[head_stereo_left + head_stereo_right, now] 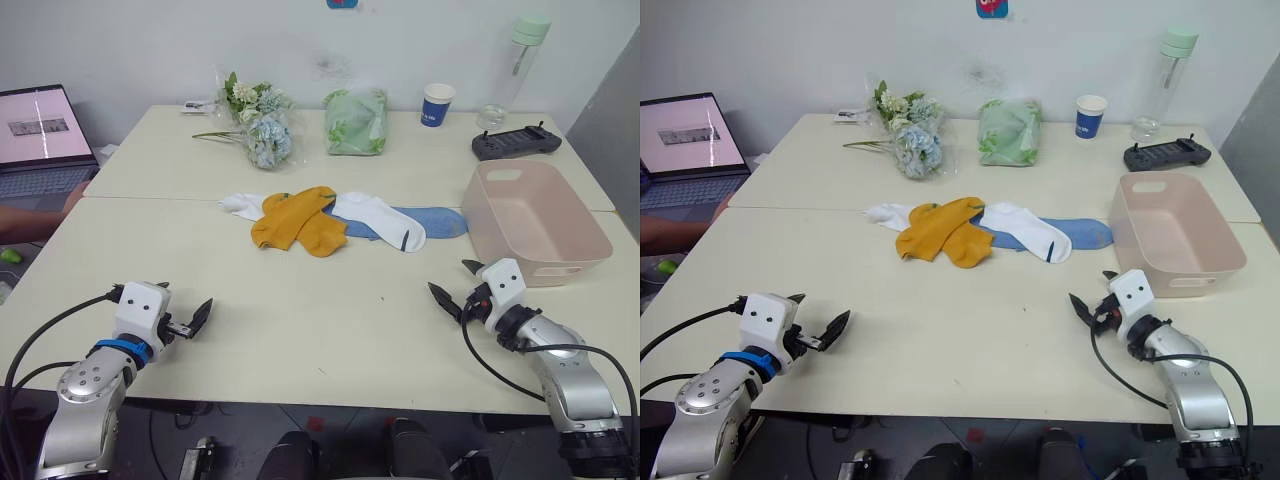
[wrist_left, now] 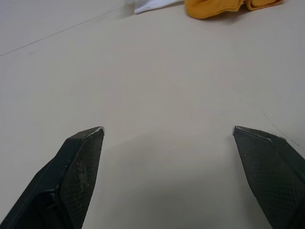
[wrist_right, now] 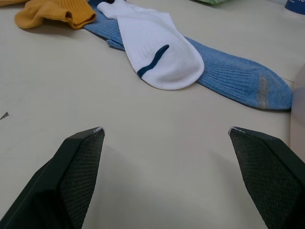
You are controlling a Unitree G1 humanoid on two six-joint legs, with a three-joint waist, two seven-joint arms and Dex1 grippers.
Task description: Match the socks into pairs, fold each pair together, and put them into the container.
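Socks heaped mid-table on the cream table, untouched: two yellow socks overlapping in front, one white sock with a dark stripe lying across a blue sock, another white sock poking out at the left end of the heap. Pink tub to the right of the heap, near the blue sock's toe, with no sock inside. Left claw low over the near left part of the table, fingers spread apart, gripping nothing, well short of the socks. Right claw low over the near right part, just in front of the tub's near corner, fingers likewise spread and gripping nothing. Along the far edge: flowers, a green cloth bundle, a paper cup, a bottle and a black controller. Laptop off the table's left side.
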